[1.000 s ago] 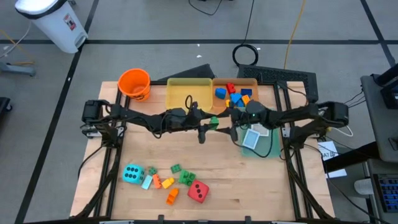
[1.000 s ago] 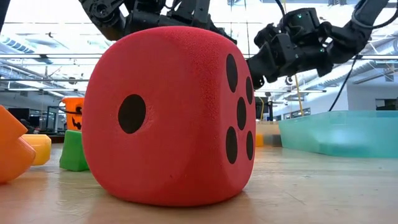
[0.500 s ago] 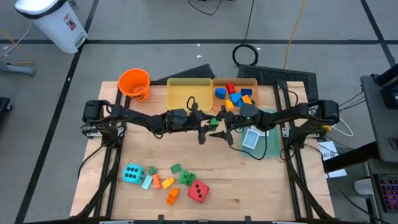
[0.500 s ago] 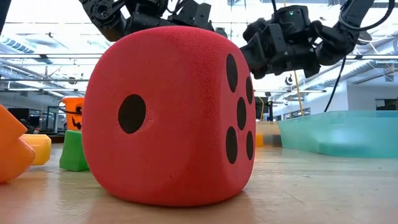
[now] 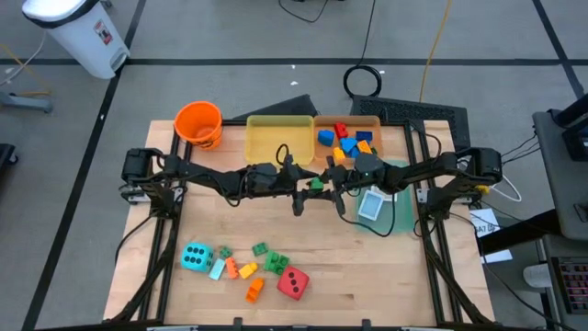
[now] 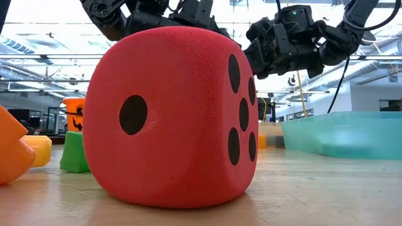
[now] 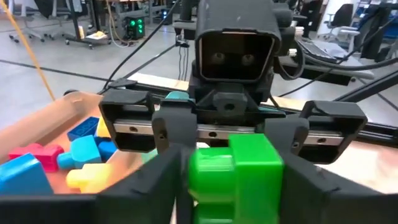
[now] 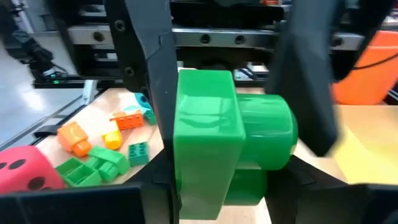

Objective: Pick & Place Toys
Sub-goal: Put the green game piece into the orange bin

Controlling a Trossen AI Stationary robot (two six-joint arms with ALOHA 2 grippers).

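Observation:
A green brick hangs in the air over the table's middle, between my two grippers, which face each other level. My right gripper comes from the table's right and is shut on it. My left gripper comes from the left. Its fingers stand open on either side of the brick. At the near edge lie a cyan die, a red die and loose bricks. My right gripper pinches the green brick by two opposite sides between its two fingers. The fingers come level from the table's right. The brick is lifted clear of the table, with a round stud pointing sideways.
At the far edge stand an orange bucket, a yellow tray and an orange tray holding several bricks. A teal tray with white cards lies at the right. The red die fills the low view.
My right gripper has gone toward the table's left, up to the green brick in my left gripper, and has taken hold of it. The brick has stayed in place in the air.

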